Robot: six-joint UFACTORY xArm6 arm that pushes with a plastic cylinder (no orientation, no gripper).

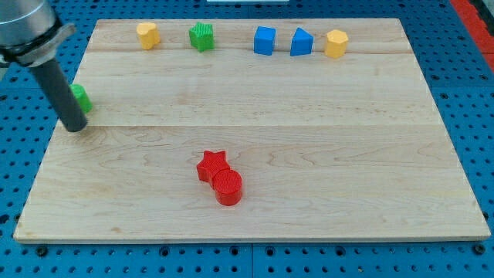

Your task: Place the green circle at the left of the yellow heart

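The green circle [82, 98] lies near the board's left edge, partly hidden behind my rod. My tip [75, 128] rests on the board just below and left of it, touching or almost touching it. A yellow block, apparently the heart [147, 35], sits at the view's top left, well above and to the right of the green circle. A second yellow block, apparently a hexagon [336, 43], sits at the top right.
A green star [201, 37], a blue cube [265, 40] and a blue triangular block [301, 42] line the top edge. A red star [211, 165] and a red circle [228, 186] touch each other at lower centre. The wooden board [324, 154] lies on a blue perforated table.
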